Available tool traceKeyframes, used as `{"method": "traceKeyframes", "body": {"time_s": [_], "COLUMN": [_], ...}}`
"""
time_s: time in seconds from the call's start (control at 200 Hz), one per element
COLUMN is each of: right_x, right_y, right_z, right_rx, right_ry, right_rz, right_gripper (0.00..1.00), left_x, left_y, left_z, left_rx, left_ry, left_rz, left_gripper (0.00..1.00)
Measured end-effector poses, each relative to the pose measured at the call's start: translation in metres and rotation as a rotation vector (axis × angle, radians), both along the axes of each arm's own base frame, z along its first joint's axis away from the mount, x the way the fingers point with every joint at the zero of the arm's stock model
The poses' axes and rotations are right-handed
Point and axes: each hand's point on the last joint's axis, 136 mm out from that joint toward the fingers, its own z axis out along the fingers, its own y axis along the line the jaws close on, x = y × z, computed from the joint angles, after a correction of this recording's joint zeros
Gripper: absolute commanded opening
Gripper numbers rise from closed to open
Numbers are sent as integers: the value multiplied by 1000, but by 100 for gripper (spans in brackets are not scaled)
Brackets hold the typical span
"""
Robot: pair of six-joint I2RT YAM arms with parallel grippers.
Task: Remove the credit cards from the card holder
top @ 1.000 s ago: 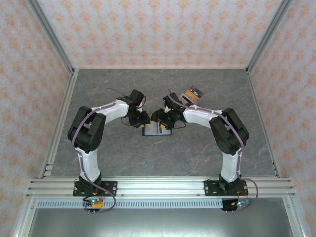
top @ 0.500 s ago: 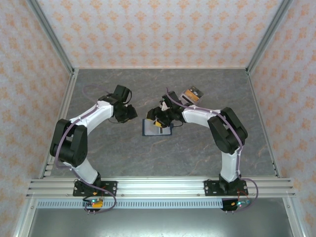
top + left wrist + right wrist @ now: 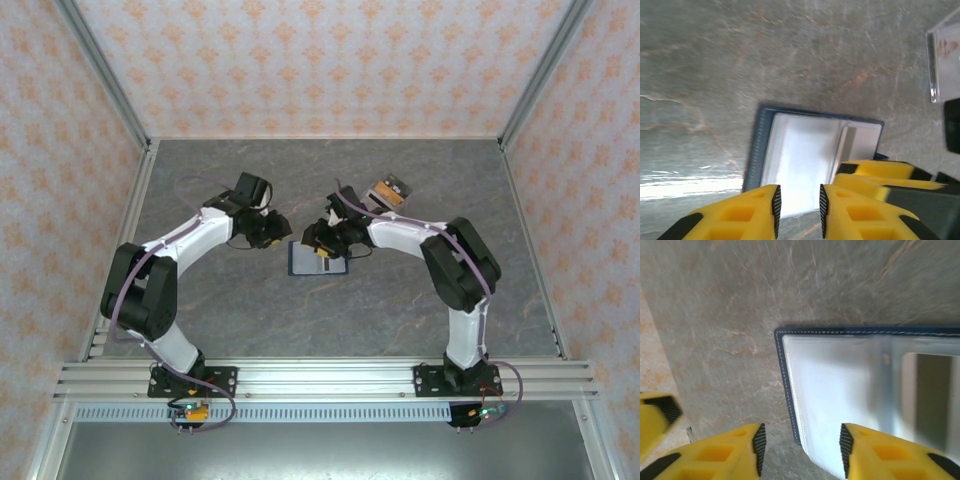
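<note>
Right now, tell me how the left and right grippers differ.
The left gripper has jaws nearly together; the right gripper has them wider apart. The left gripper is beside the card holder; the right gripper is above its corner. Both have yellow fingers and hold nothing.

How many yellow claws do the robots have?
2. The left gripper is by the card holder's far-left corner; the right gripper is at its far edge.

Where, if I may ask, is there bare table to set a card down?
Bare: the band between the card holder and the near rail, and the strip along the back wall. Crowded: the centre, left gripper and right gripper at the holder, credit cards behind.
</note>
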Motion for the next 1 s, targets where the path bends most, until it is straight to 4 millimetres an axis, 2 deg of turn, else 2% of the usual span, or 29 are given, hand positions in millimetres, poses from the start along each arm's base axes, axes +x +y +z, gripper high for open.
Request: {"method": "traceKeyframes", "body": {"time_s": [0.095,0.18,0.365,0.485,0.746,0.996], "right_x": [5,8,-9,-23,-31,-31], "right_y": [-17,-27,-49,-60,-69,-75], "right_z": [16,19,-12,-25,-29,-32], "right_rx": [-31,-67,-176,-226,-281,-317], "right_ry": [-52,-71,-14,33,33,28], "right_rz": [-36,-64,-74,-62,-42,-43], "right_gripper": [27,21,15,15,18,22], "left_x": [-5,-7,-10,-10,-9,-10], "left_y": [-19,-36,-67,-81,-96,-96], "left_z": [-4,-11,-26,-32,-41,-50], "left_rx": [-13,-24,-79,-124,-162,-129], "left_ry": [13,31,71,90,108,124], "left_rz": [-49,-79,-118,-125,-122,-118], "left_gripper": [25,22,16,15,14,20]}}
